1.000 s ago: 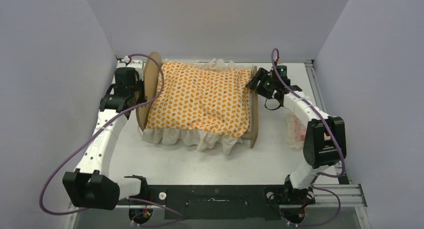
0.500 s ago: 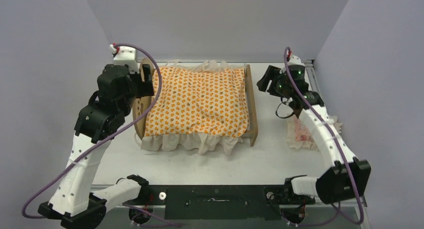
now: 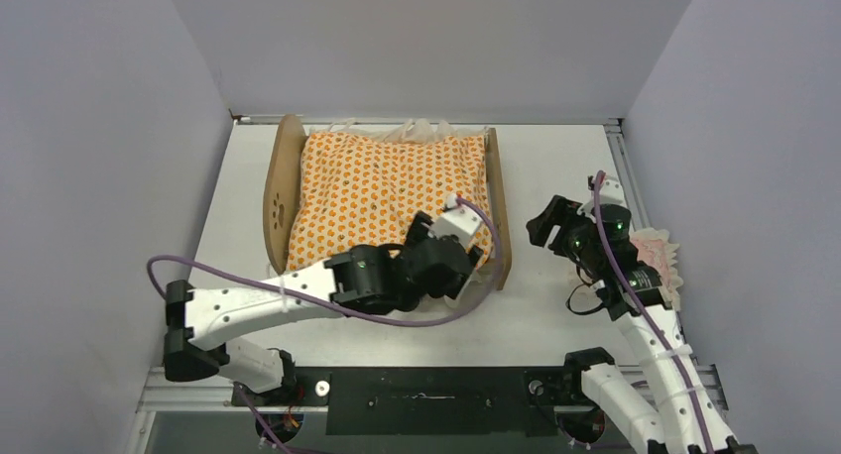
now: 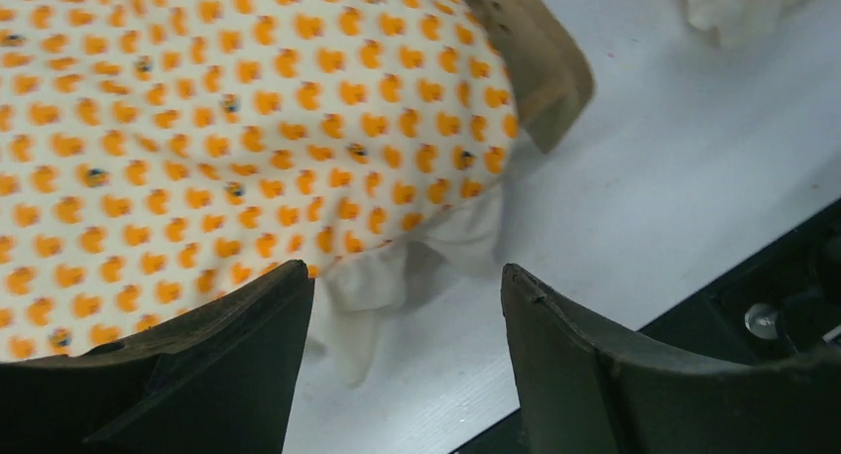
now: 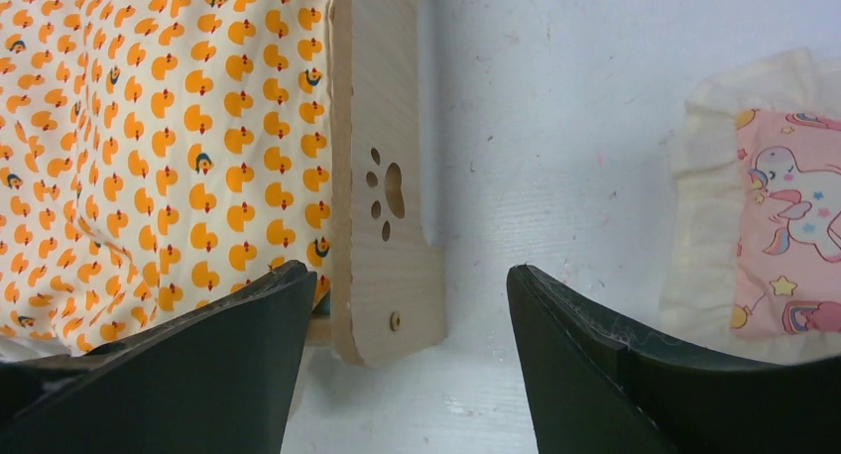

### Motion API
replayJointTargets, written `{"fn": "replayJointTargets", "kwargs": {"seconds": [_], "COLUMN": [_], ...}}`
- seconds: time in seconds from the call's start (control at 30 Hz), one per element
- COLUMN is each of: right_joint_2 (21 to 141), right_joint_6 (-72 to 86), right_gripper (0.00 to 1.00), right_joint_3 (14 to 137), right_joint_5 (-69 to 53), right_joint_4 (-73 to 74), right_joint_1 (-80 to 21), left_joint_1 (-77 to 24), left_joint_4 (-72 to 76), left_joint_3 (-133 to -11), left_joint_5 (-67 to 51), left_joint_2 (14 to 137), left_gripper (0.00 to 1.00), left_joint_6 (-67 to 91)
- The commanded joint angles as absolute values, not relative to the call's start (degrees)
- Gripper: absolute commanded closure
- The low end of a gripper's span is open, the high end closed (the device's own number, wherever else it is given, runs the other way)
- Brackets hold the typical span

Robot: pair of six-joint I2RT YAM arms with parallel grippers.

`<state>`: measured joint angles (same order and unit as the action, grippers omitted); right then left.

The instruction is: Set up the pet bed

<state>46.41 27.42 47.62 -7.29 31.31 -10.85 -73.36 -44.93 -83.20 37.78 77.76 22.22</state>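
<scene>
Left jaws and right jaws are released, nothing gripped. Pet bed (image 3: pixel 281 191) is set on tabletop (image 3: pixel 555 167), footboard corner just ahead of both; duck-print mattress (image 4: pixel 198 127) ahead of left jaws, pillow (image 5: pixel 783 266) right of right jaws.

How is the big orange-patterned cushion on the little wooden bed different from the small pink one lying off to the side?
The orange duck-print ruffled mattress is far larger than the pink unicorn-print frilled pillow. The mattress lies inside the light plywood pet bed. The pillow lies flat on the white table, beside the bed and apart from it. Both have pale frilled edges.
</scene>
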Motion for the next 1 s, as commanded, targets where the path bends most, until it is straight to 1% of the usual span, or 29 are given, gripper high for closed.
{"fn": "replayJointTargets", "kwargs": {"seconds": [0.0,0.1,0.2,0.47,0.57,0.63,0.7,0.73,0.8,0.83,0.97], "right_joint_2": [39.5,37.3,36.4,34.9,34.8,34.7,34.6,34.5,34.5,34.5,34.6], "right_joint_6": [30.0,31.2,31.5,31.2,31.1,30.9,30.5,30.1,29.7,29.4,28.3], "right_gripper": [0.28,0.27,0.27,0.27,0.27,0.27,0.27,0.28,0.3,0.31,0.36], "right_joint_3": [45.1,43.5,43.0,42.5,42.3,42.3,42.3,42.2,42.0,41.9,42.0], "right_joint_5": [-5.7,-5.8,-6.5,-7.7,-8.8,-9.8,-11.1,-12.1,-14.0,-15.3,-19.5], "right_joint_4": [32.5,33.8,34.7,36.3,36.4,36.4,36.4,36.2,35.6,35.3,33.9], "right_joint_1": [-10.5,-10.6,-10.5,-10.6,-10.6,-10.6,-10.6,-10.6,-10.6,-10.6,-10.7], "left_joint_1": [-79.5,-81.5,-81.8,-81.4,-80.9,-80.0,-78.7,-78.0,-76.8,-76.3,-73.3], "left_joint_4": [-37.6,-34.5,-30.9,-28.2,-28.4,-30.2,-32.1,-32.9,-33.0,-32.5,-28.0], "left_joint_3": [-84.3,-83.6,-80.3,-79.2,-78.9,-79.4,-80.3,-80.7,-81.1,-81.1,-81.7], "left_joint_5": [40.2,40.7,42.0,47.7,49.7,51.5,52.5,52.9,53.1,53.0,46.8], "left_joint_2": [84.5,90.0,93.6,102.6,105.6,107.3,108.4,108.4,107.4,106.3,99.7], "left_gripper": [0.33,0.37,0.41,0.44,0.49,0.56,0.66,0.75,0.98,1.0,1.0], "left_joint_6": [27.7,28.7,29.3,29.9,31.2,32.7,33.4,33.4,31.8,30.1,19.0]}}
